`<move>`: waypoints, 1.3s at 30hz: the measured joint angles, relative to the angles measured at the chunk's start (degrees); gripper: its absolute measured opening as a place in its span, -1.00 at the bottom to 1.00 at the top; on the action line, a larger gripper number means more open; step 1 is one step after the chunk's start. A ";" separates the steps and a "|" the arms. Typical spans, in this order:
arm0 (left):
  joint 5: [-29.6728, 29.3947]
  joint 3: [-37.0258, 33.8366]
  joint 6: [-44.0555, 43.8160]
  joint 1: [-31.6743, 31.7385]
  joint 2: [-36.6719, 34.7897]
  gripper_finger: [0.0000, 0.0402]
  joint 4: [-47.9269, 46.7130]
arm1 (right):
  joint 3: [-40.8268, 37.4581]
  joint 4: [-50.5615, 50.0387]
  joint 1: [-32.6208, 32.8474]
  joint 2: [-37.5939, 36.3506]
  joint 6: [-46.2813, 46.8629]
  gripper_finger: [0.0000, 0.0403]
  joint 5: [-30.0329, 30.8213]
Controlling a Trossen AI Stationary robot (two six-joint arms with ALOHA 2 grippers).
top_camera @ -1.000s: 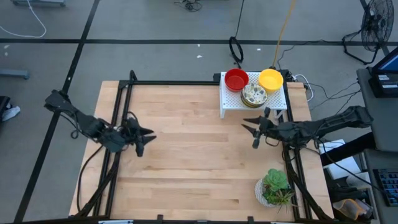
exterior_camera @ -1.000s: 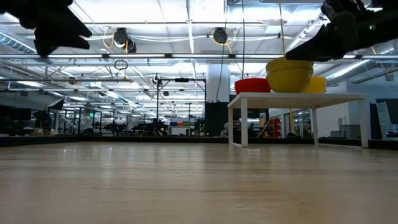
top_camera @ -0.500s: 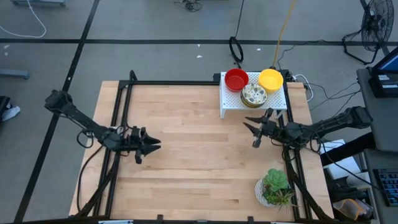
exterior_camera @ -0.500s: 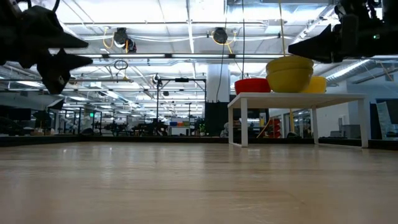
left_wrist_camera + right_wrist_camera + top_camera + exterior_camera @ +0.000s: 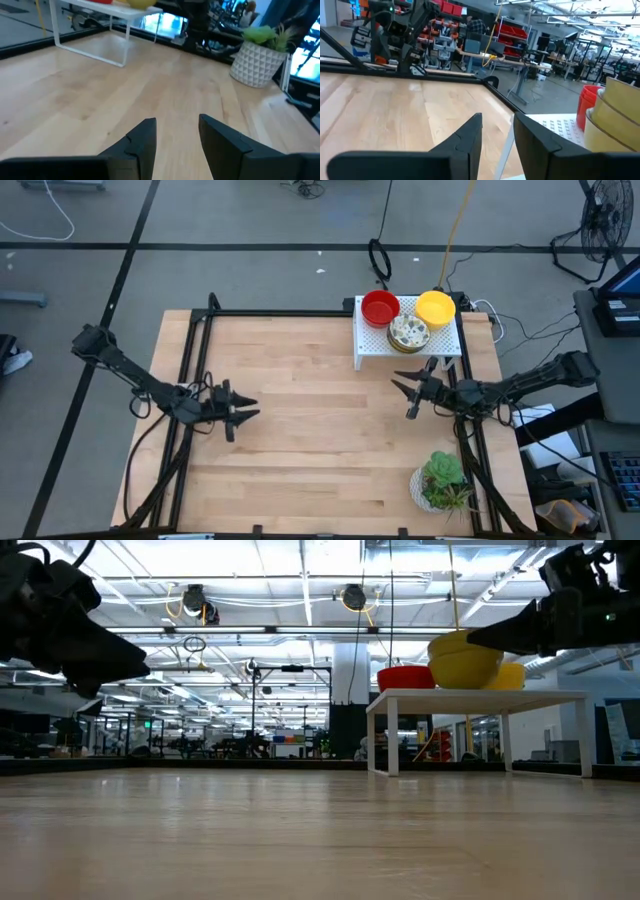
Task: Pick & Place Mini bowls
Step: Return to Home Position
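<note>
The mini bowls stand on a white perforated rack at the table's far right. There is a red bowl, a yellow bowl and a whitish speckled bowl nested in a yellow one. My left gripper hovers open above the table's left half, pointing right, far from the bowls. My right gripper hovers open just in front of the rack's near edge, pointing left. In the right wrist view the red bowl and the yellow bowl show beside the open gripper.
A white pot with a green plant stands at the table's near right corner and also shows in the left wrist view as the pot. Bare wood lies between the two grippers. A black frame runs along the table's left and far edges.
My left gripper has moved toward the table's right and slightly toward the near edge, sinking and tipping to point level. My right gripper has sunk a little and levelled off in front of the rack. The bowls have stayed where they were.
</note>
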 joint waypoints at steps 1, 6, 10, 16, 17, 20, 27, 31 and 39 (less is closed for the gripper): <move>0.13 0.00 -0.12 0.00 0.00 -0.26 -0.26 | -0.45 0.08 0.00 -0.01 -0.01 -0.49 -0.01; 0.29 0.00 -0.37 0.00 0.00 -0.26 -0.15 | -1.22 0.08 0.00 0.01 -0.14 -0.49 -0.09; 0.31 0.00 -0.28 0.00 0.00 -0.26 -0.13 | -1.27 -0.01 0.00 0.03 -0.15 -0.49 -0.11; 0.38 0.00 -0.28 0.00 0.00 -0.26 -0.13 | -1.31 -0.04 0.00 0.03 -0.16 -0.49 -0.13; 0.39 0.00 -0.26 0.00 0.00 -0.26 -0.13 | -1.33 -0.01 0.00 0.03 -0.15 -0.49 -0.13; 0.42 0.00 -0.20 0.00 0.00 -0.26 -0.13 | -1.38 -0.02 0.00 0.03 -0.16 -0.49 -0.13; 0.44 0.00 -0.19 0.00 -4.79 -0.26 -0.31 | -1.42 -0.04 0.01 -0.02 -0.17 -0.49 -0.15; 0.42 0.00 -0.25 0.00 -11.04 -0.26 -0.15 | -1.42 -0.06 0.02 -1.00 -0.17 -0.49 -0.15; 0.40 0.00 -0.19 0.06 -21.70 -0.26 -0.17 | -1.42 -0.16 0.01 -7.58 -0.17 -0.49 -0.15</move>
